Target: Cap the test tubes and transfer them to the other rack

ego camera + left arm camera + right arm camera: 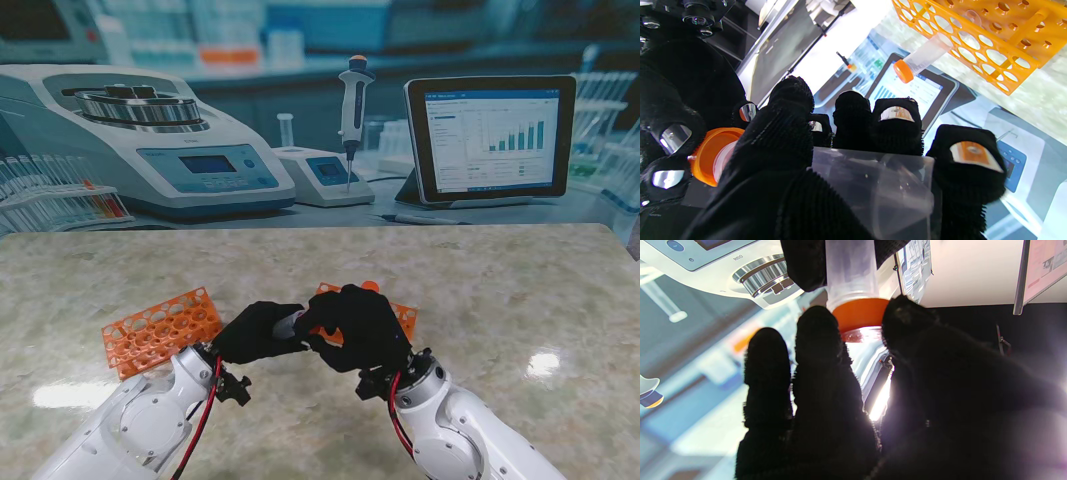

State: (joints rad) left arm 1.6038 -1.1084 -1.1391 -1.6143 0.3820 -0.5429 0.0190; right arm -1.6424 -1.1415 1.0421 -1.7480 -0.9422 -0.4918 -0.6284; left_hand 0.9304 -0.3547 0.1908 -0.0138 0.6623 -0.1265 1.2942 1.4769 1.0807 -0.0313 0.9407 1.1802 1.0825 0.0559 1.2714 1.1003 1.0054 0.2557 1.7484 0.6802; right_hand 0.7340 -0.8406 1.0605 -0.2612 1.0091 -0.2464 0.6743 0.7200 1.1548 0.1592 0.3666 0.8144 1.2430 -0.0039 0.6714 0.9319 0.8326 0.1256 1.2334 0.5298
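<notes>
Your left hand [255, 332] grips a tube [873, 186] mid-table; your right hand [355, 325] pinches its orange cap [860, 315]. The hands hide most of the right rack [405, 318]; the left rack [160, 330] is clear.

A lab bench, by the look of it. A marble-patterned table top [520, 290] carries two orange test-tube racks [160, 330]. Behind it stands what seems a printed backdrop rather than real kit: a benchtop centrifuge [140, 140], a pipette [352, 110] on its stand, a tablet [490, 138] showing bar charts, and rows of tubes [55, 195] at the left edge.
</notes>
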